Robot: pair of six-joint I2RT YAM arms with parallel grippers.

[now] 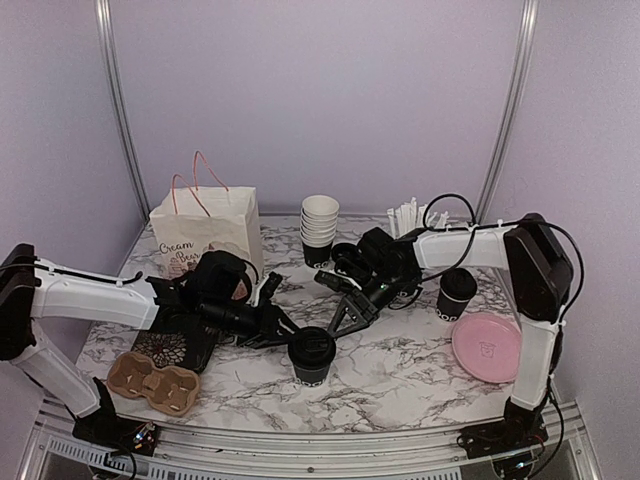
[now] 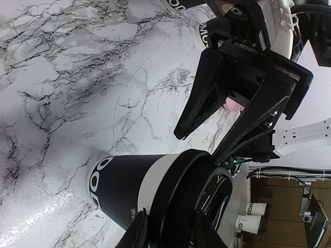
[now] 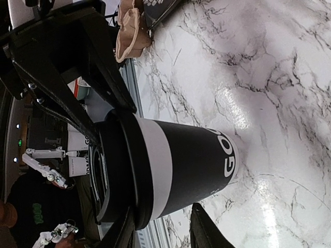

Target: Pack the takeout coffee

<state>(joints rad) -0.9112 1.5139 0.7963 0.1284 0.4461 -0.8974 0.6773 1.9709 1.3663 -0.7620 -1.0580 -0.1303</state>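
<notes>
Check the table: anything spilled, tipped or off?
No spill, nothing tipped. The centre cup and the right cup stand upright with lids on. One oddity: the left gripper and right gripper both aim open jaws at the centre cup's lid from opposite sides, crowding each other.

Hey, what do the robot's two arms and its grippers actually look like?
Both the left arm and right arm have white tubular links with bulky black joints. Thin black cables run along them. The left gripper and right gripper are matte black, each with two long tapering fingers.
</notes>
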